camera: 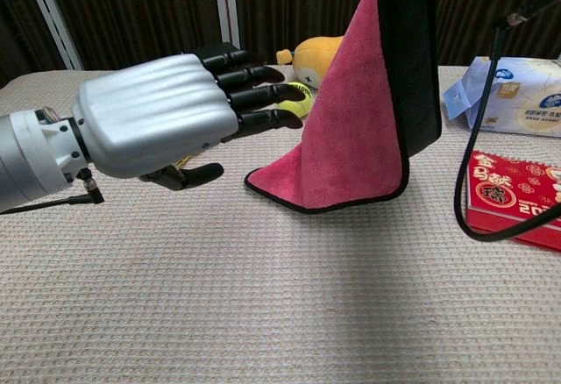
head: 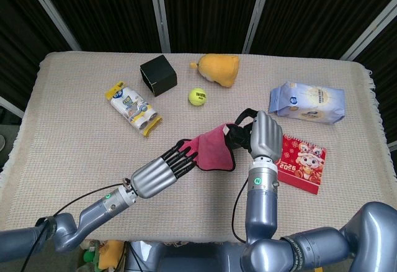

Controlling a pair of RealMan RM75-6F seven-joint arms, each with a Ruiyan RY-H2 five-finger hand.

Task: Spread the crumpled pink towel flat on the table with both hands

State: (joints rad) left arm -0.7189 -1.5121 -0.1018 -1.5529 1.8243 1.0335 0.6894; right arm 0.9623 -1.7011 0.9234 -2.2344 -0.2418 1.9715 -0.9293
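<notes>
The pink towel [head: 213, 149] with a dark edge hangs from my right hand [head: 265, 135], which grips its upper corner above the table. In the chest view the towel [camera: 355, 130] drapes down as a cone, and its lower edge hangs above the tablecloth. That view cuts off the right hand at the top. My left hand [head: 160, 173] stretches toward the towel's lower left corner, fingers straight and spread and holding nothing. In the chest view the left hand [camera: 158, 121] has its fingertips right at the towel's left edge; whether they touch it I cannot tell.
Behind the towel are a tennis ball [head: 197, 97], a black box [head: 158, 74] and a yellow plush [head: 217, 69]. A yellow-white snack pack [head: 133, 107] lies at the left. A wipes pack [head: 307, 103] and a red booklet [head: 302, 163] lie at the right. A black cable [camera: 469, 138] hangs by the towel.
</notes>
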